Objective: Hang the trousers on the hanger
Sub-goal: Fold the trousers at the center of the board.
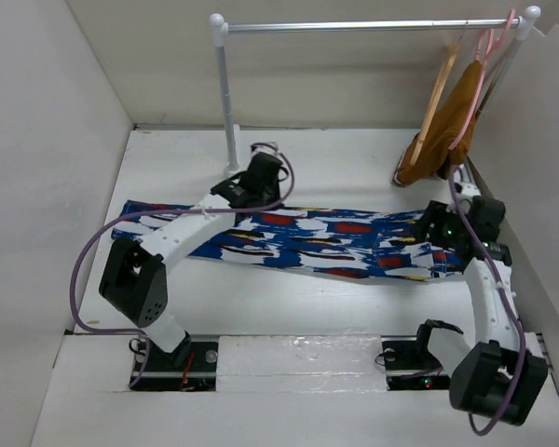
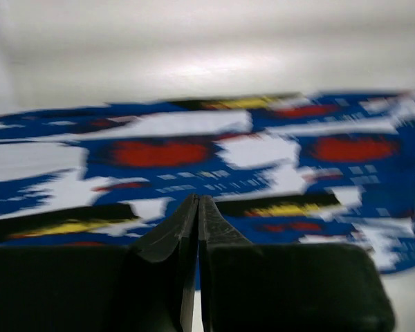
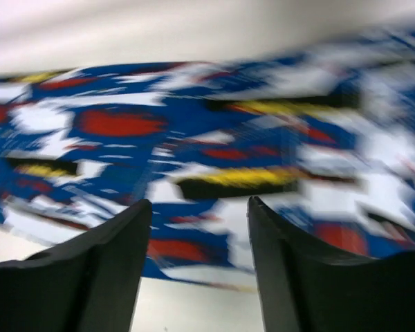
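We see the trousers (image 1: 307, 237) spread flat across the tabletop (image 1: 289, 307). Our left hand (image 2: 197, 202) is pinched fully closed on nothing, by their far edge. Our right hand (image 3: 199, 202) is over their right end, fingers parted, gripping nothing. The hanger (image 1: 435, 93) hangs on the rail (image 1: 354, 26), well apart.

Long soft fabric trousers (image 1: 317, 237): bright blue, streaked white, red, yellow, black. Wooden clothes hanger (image 1: 435, 98): light tan. Hanging cloth garment (image 1: 452, 126): plain mustard-brown. Thin curved hanger (image 1: 481, 84): pink.
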